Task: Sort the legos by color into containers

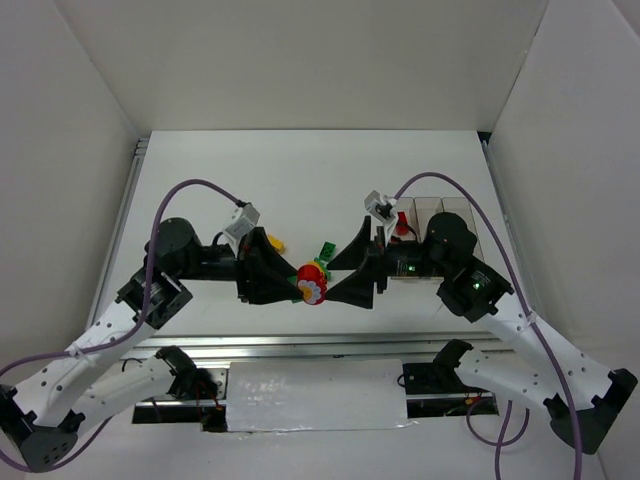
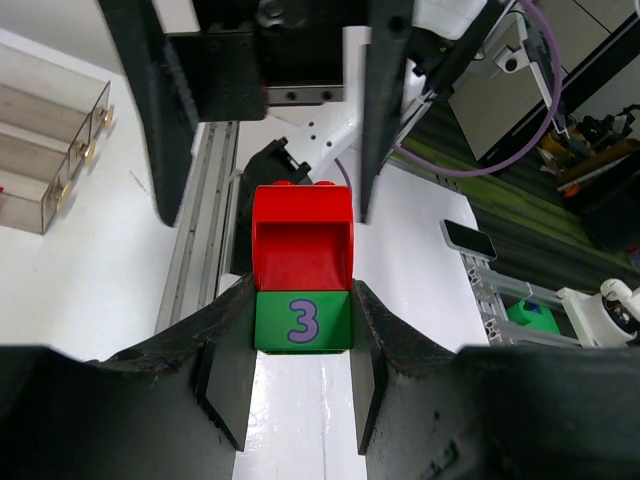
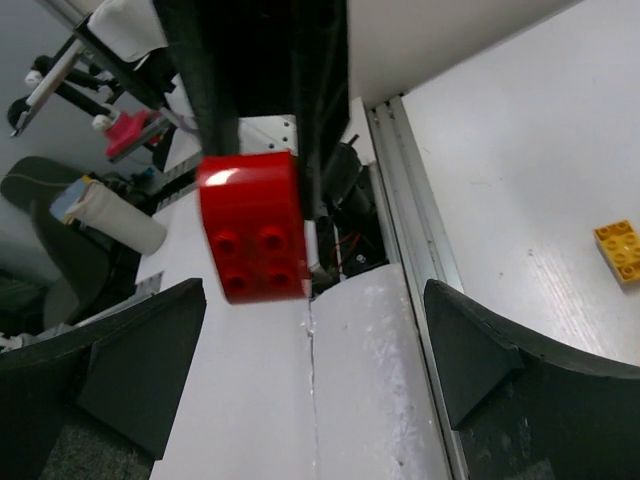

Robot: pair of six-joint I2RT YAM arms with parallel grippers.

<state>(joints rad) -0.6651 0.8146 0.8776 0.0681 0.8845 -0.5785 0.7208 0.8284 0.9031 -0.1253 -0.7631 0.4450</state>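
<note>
White table (image 1: 300, 170), containers (image 1: 450, 207) at far right: three clear bins in a row, half hidden behind the right arm. One red piece (image 1: 400, 224) seems to sit in the leftmost bin; can't tell for the rest. The bin ends in the left wrist view show no bricks. The arms meet nose to nose at near-middle. Left gripper (image 2: 302, 330) is pinching a green brick (image 2: 302, 320) marked 3, with a red brick (image 2: 300, 235) stuck on its far end. That makes a two-brick stack, long axis left-right, red end pointing at the right arm. It looks held clear of the table. Right gripper (image 3: 315, 300) has its fingers spread wide, the red brick between them, no contact I can see. My read: right closes on red, then they pull apart. The right arm is nearer the bins. Yellow brick (image 3: 620, 250) and loose green brick (image 1: 326, 250) lie just beyond, unsorted.
</note>
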